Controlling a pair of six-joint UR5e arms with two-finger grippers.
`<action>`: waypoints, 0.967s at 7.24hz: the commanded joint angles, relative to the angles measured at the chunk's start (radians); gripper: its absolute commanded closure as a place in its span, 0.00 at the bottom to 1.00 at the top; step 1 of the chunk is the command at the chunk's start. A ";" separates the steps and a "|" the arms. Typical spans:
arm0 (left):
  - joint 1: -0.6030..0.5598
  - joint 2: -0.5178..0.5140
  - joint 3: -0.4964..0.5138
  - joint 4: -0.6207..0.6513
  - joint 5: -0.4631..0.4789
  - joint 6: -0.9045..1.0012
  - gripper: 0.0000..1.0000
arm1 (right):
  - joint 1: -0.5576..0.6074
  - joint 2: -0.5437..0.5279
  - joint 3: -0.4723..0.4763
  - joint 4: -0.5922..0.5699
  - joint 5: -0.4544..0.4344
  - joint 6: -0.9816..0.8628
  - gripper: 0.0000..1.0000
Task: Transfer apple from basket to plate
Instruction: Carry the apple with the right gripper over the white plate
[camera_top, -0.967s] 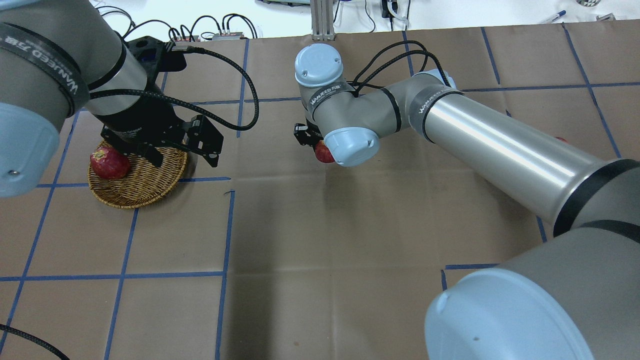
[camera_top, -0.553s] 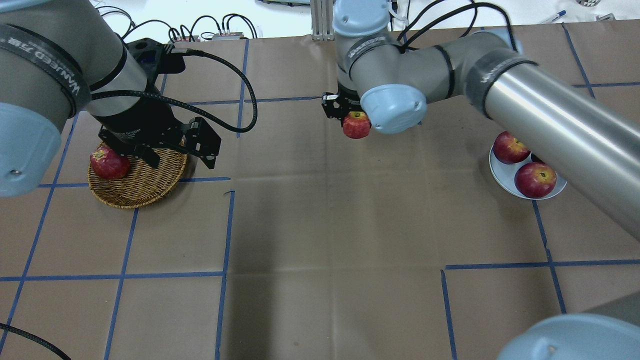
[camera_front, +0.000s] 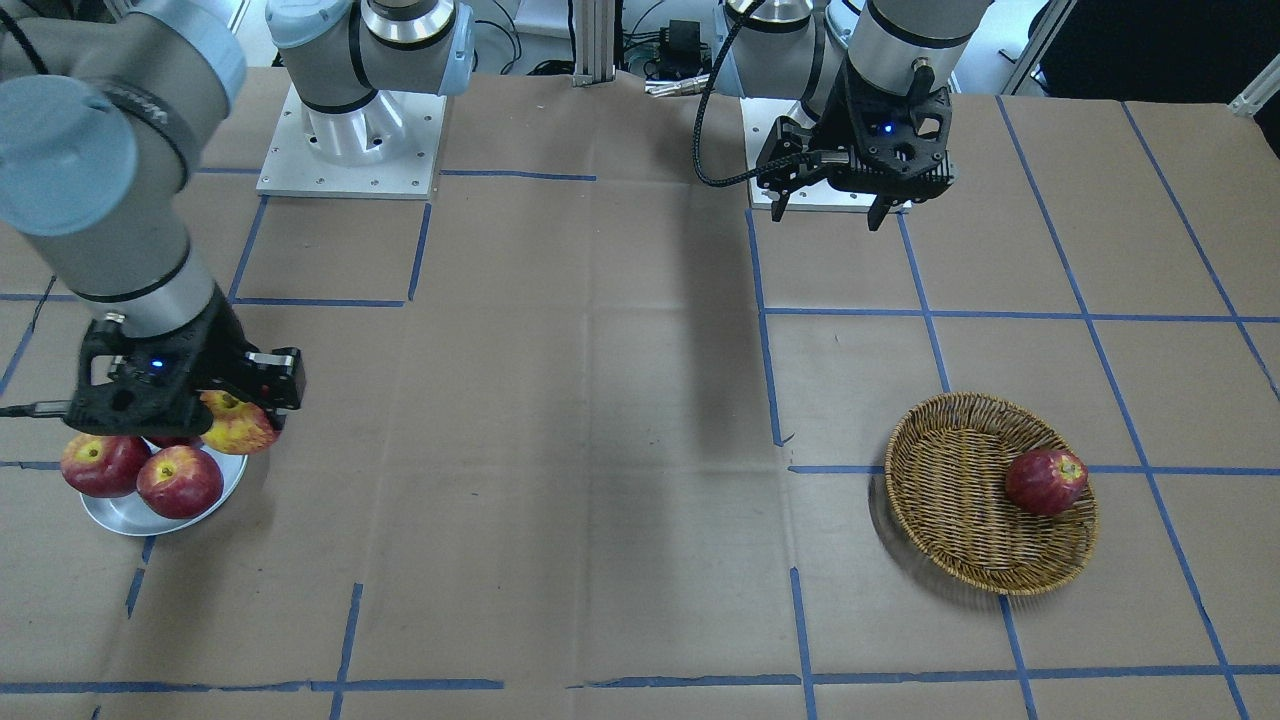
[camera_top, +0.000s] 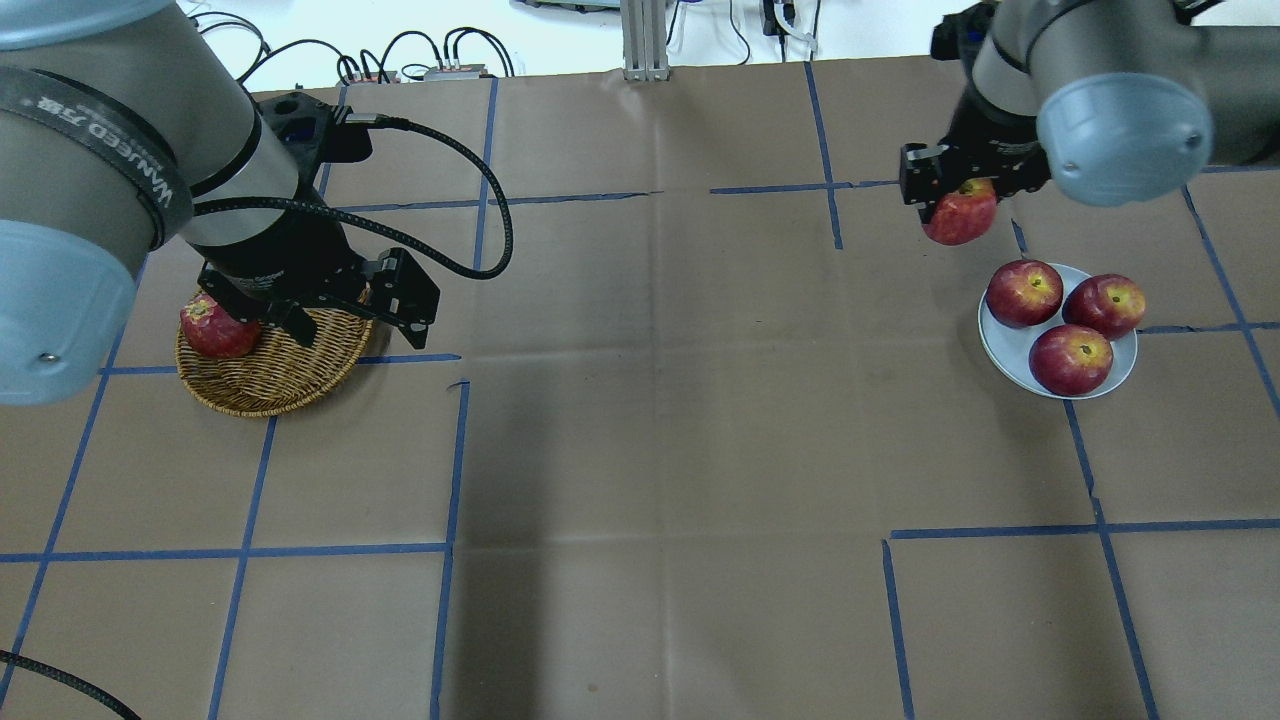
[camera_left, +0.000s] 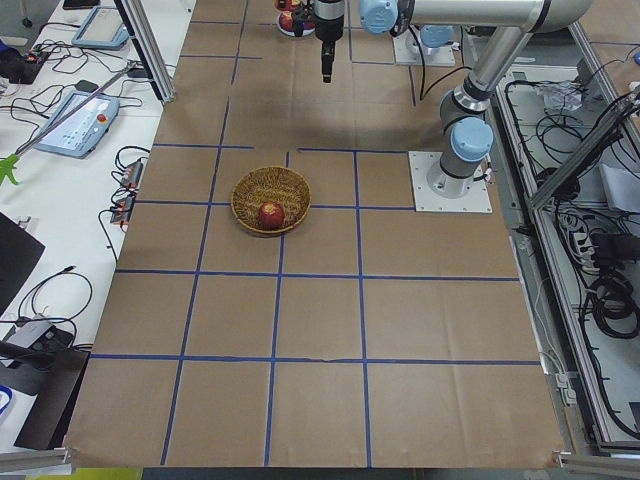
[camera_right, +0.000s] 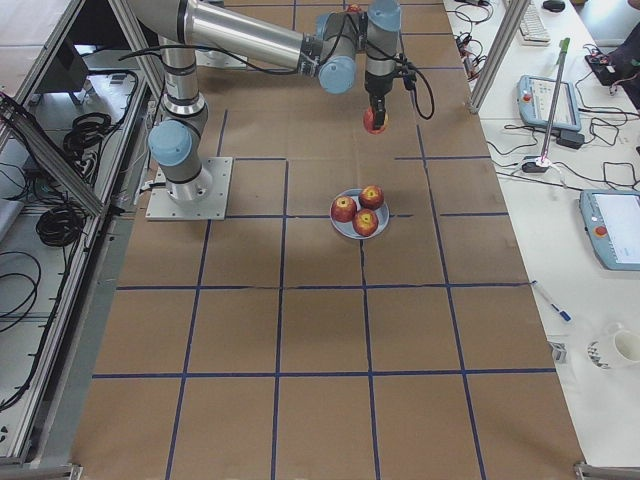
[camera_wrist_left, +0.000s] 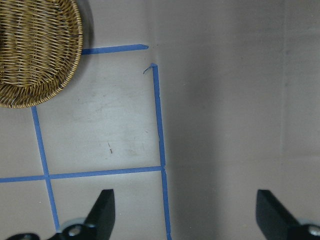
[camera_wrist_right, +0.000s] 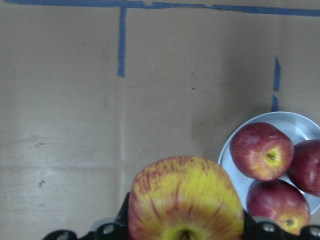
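Note:
The yellow, red-streaked apple (camera_top: 960, 217) is held in my right gripper (camera_top: 958, 205), which is shut on it. It hangs above the table just beyond the far-left rim of the silver plate (camera_top: 1008, 345). The apple also shows in the front view (camera_front: 240, 428) and the right wrist view (camera_wrist_right: 185, 197), where the plate (camera_wrist_right: 299, 125) lies to its right. My left gripper (camera_front: 828, 208) is open and empty, raised near the brown wicker basket (camera_top: 290, 372). In the left wrist view the basket (camera_wrist_left: 35, 55) lies at the upper left, with the fingers (camera_wrist_left: 102, 212) wide apart.
A dark red apple (camera_front: 1045, 482) lies in the basket. Three dark red apples (camera_top: 1024, 292) (camera_top: 1103, 304) (camera_top: 1070, 358) fill most of the plate. Blue tape lines cross the brown paper table (camera_top: 650, 450). Cables and gear lie along the far edge.
My right arm has swung to the right, carrying the yellow apple from the table's middle to beside the plate. My left arm has stayed beside the basket.

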 joint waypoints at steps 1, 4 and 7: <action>0.002 -0.022 0.020 -0.009 0.000 0.000 0.01 | -0.179 -0.019 0.050 0.001 0.003 -0.231 0.43; 0.003 -0.038 0.030 -0.009 -0.005 -0.002 0.01 | -0.304 -0.001 0.122 -0.052 0.052 -0.358 0.43; 0.003 -0.042 0.034 -0.009 -0.006 -0.002 0.01 | -0.304 0.068 0.163 -0.155 0.052 -0.358 0.43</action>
